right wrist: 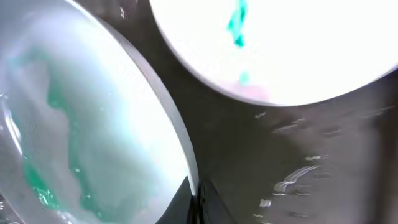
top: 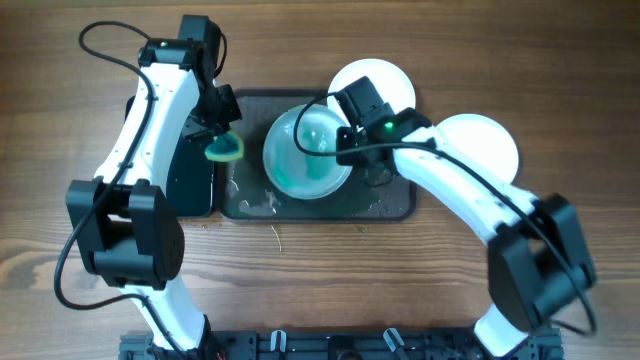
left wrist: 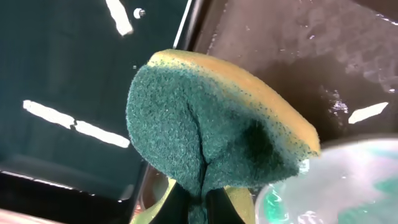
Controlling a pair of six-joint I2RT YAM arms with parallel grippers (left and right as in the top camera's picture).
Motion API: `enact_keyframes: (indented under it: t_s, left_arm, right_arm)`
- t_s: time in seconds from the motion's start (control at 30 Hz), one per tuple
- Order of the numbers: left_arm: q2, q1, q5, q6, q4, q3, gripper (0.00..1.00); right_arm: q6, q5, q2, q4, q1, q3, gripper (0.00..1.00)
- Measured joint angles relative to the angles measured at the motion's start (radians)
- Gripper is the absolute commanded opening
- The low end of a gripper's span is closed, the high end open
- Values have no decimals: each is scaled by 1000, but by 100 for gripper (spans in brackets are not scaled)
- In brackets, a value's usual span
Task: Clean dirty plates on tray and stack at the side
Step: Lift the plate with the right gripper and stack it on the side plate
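The right gripper point(top: 351, 141) clamps the blue plate point(top: 300, 160) by its rim; the left gripper point(top: 222, 140), pinching a sponge point(left wrist: 211, 124), hangs just beside.

Looks like a robot lab bench. Left arm point(top: 150, 110) and right arm point(top: 450, 185), white and black, sit on a black rail point(top: 330, 345) at the near edge of a wood-grain table point(top: 560, 60), with a loose cable point(top: 95, 35) looping off. Dishwashing props are staged between them: wet grey tray point(top: 395, 205), pale blue plate point(top: 300, 160), white plate point(top: 385, 72), second white plate point(top: 490, 140), sponge point(top: 224, 150), black tub point(top: 190, 190). Only the tabletop is in frame.
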State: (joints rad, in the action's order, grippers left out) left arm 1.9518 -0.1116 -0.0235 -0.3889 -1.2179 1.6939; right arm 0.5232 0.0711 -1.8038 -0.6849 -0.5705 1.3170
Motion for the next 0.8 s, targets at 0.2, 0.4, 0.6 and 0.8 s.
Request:
enact_keyframes:
  t_s: [0.2,0.4,0.6,0.8]
  left_arm:
    - [0,-1,33,3,33,0,4]
    - [0,-2,53,3,72,0,4]
    - [0,-2,54,3,78,0,4]
    - [0,-2,56,3,78,0,4]
  right_arm:
    - [-111,417,116,-34,-168,2,4]
    - [-229,922,129,-13,-371,2,4]
    - [-402,1261,129,170,-459,2,4]
    - [-681,1390,129,434,-482,8,4]
